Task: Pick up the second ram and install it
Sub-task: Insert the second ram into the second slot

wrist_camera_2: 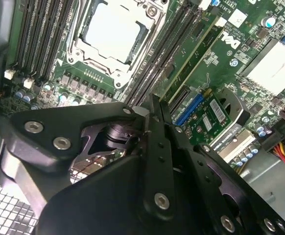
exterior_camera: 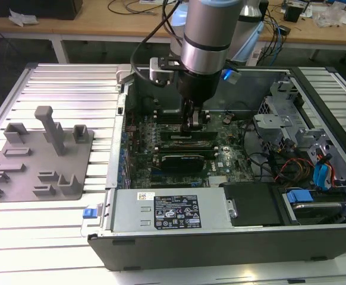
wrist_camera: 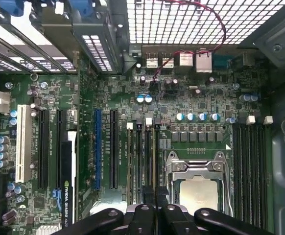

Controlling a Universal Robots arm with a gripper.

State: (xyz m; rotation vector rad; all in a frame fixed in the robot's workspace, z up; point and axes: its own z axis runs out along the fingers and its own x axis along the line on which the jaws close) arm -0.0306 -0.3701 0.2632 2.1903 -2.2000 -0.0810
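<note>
At the exterior view's left, a grey moulded plastic fixture tray (exterior_camera: 39, 148) is lying on the pale ribbed table (exterior_camera: 66, 83). Beside it, an open dark metal computer case (exterior_camera: 220, 243) is sitting with its green motherboard (exterior_camera: 138, 155) exposed, and the silver robot arm (exterior_camera: 211, 35) is reaching straight down into it. Its black two-fingered gripper (exterior_camera: 195, 122) is hanging low over the board, just beside a black expansion card (exterior_camera: 188, 140). In both wrist views the gripper (wrist_camera_2: 152, 102) (wrist_camera: 155, 195) is showing its fingers drawn together, no gap between them. In the second wrist view the second ram (wrist_camera_2: 194, 55), a long narrow green circuit-board stick with dark chips, is standing upright in a slot between the square silver processor socket (wrist_camera_2: 110, 34) and a blue expansion slot (wrist_camera_2: 189, 108). Its near end is running in right at the fingertips; whether they are pinching it cannot be told. At the exterior view's right, a blue-tabbed drive bay (exterior_camera: 315, 202) is sitting inside the case.
</note>
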